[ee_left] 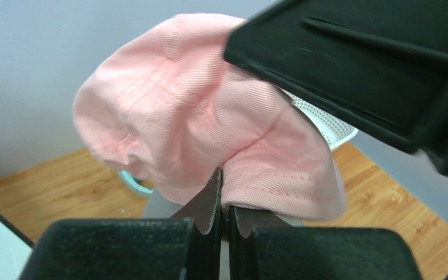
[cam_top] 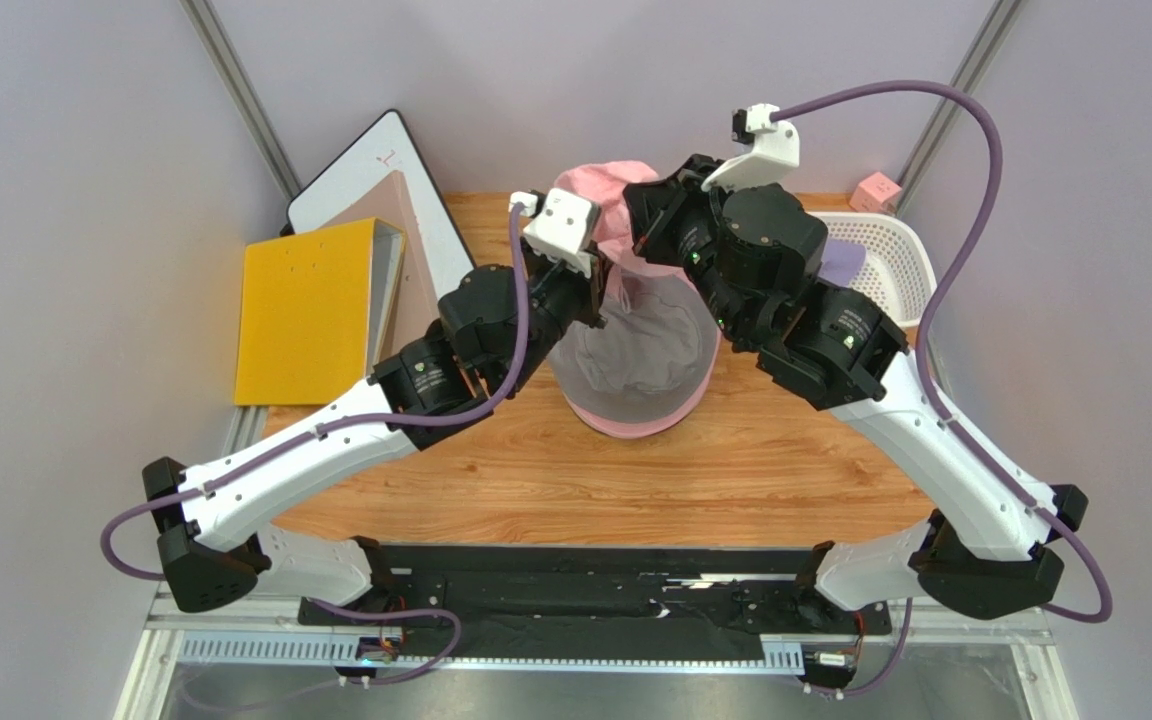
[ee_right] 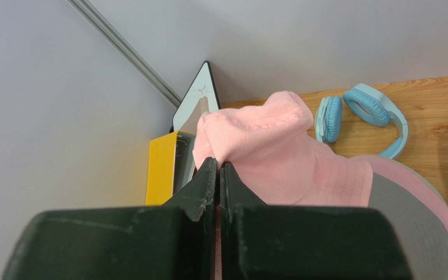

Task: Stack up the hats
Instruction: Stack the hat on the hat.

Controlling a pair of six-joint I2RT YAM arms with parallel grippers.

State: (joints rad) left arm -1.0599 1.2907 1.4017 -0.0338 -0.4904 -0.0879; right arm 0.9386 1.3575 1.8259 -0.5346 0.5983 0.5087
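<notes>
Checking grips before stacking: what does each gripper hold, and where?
Both hold the pink hat: left gripper pinches its stitched brim edge, right gripper a fold of pink fabric.

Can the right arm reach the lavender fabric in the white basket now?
Probably not yet: the right gripper is shut on the pink hat, which the left gripper also pinches. The white basket sits beside that arm, apparently unblocked.

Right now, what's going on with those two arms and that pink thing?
Both arms are holding one pink bucket hat. The left claw is shut on its brim, and the right claw is shut on the pink fabric at another spot. The hat is held up between them over the wooden table, its grey inside showing from above.
</notes>
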